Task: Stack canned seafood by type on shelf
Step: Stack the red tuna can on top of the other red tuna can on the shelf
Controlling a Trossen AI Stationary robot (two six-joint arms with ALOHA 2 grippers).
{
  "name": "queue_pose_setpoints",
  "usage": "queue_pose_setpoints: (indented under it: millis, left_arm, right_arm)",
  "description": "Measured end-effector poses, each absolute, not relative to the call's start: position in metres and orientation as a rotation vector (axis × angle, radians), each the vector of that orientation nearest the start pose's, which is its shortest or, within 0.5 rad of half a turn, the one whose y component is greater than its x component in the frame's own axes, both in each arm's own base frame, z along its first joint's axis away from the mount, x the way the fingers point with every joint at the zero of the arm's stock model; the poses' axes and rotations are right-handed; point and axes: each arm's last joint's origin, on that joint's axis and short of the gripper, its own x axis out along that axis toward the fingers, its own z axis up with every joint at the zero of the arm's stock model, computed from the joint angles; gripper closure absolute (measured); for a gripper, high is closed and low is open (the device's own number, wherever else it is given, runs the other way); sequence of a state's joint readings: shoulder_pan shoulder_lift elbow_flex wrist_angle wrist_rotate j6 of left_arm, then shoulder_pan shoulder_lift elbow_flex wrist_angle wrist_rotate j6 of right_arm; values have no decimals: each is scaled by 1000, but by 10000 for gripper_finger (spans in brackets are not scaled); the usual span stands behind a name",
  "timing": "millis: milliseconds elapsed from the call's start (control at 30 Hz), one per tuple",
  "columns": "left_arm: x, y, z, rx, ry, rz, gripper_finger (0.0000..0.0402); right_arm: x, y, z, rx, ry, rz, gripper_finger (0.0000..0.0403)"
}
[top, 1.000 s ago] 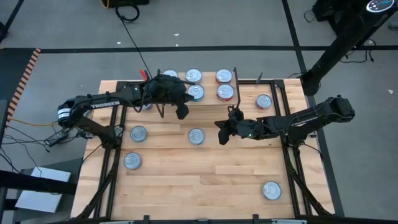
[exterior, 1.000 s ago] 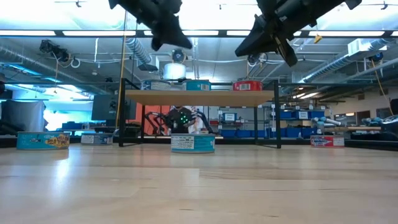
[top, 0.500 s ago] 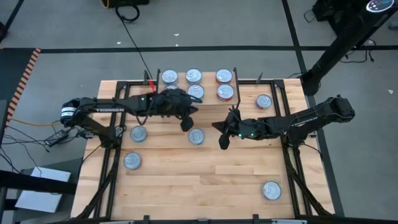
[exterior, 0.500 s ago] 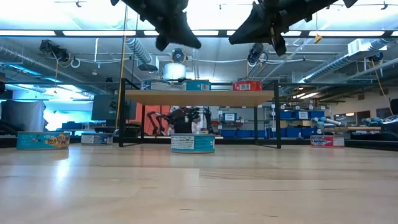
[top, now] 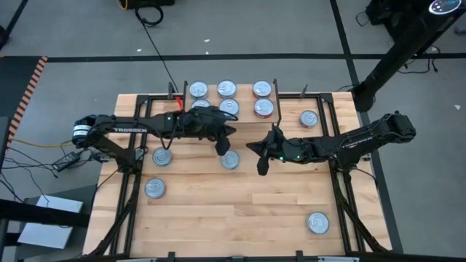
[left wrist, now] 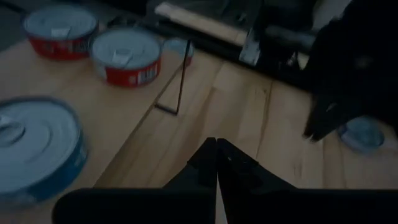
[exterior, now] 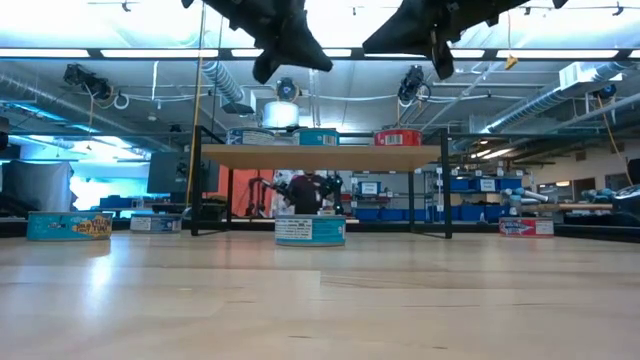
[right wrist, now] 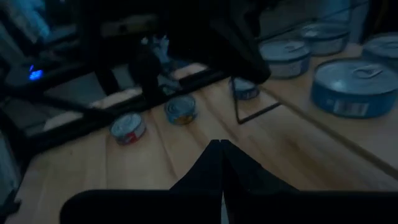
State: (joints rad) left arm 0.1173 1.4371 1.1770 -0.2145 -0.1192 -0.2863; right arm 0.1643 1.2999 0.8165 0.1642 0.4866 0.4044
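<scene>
- Far left on the table [top: 255, 204], two loose cans lie near the left rail: one [top: 162, 156] nearer the shelf and one [top: 154, 188] closer to the near edge, well apart from each other.
- The left gripper [top: 223, 148] hangs above the tabletop just in front of the shelf, its tip beside the top-left rim of the middle can [top: 230, 160]. Its fingers are pressed together, with nothing between them (its wrist view shows the two dark tips meeting in a thin seam).
- In the low view that same left gripper [exterior: 268, 70] sits high, clear of the wood, while the teal-labelled middle can [exterior: 310, 230] stands alone on the table below, in front of the shelf [exterior: 320, 156].
- The shelf [top: 244, 116] stands at the far middle of the table. Cans sit on its light-wood top: a silver-topped one [top: 198, 89] at far left, another [top: 226, 89] next to it, one [top: 229, 108] in front of that, and two red-sided ones [top: 262, 89] [top: 263, 108] toward the shelf's right end.
- The left arm covers the shelf's near left corner, so what lies under it cannot be told.
- The right gripper [top: 263, 167] hovers right of the middle can, near it but apart, fingers closed together and empty.
- Further right, one can [top: 309, 118] rests beside the shelf, and another [top: 317, 222] lies alone near the table's near right corner.
</scene>
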Motion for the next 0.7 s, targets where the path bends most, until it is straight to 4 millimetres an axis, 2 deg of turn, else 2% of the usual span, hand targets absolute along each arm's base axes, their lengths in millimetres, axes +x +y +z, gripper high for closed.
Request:
queue_pose_setpoints:
  millis: [233,500,700]
  left_arm:
    - [325,42,327,-282,318,283,386]
    - [328,42,339,-283,191,267,386]
    - [330,42,345,-284,125,258,386]
  right_arm:
    - [281,31,268,341,173,-516,398]
    - [280,40,269,312,154,-531,398]
    - [278,46,271,352,122,-551,398]
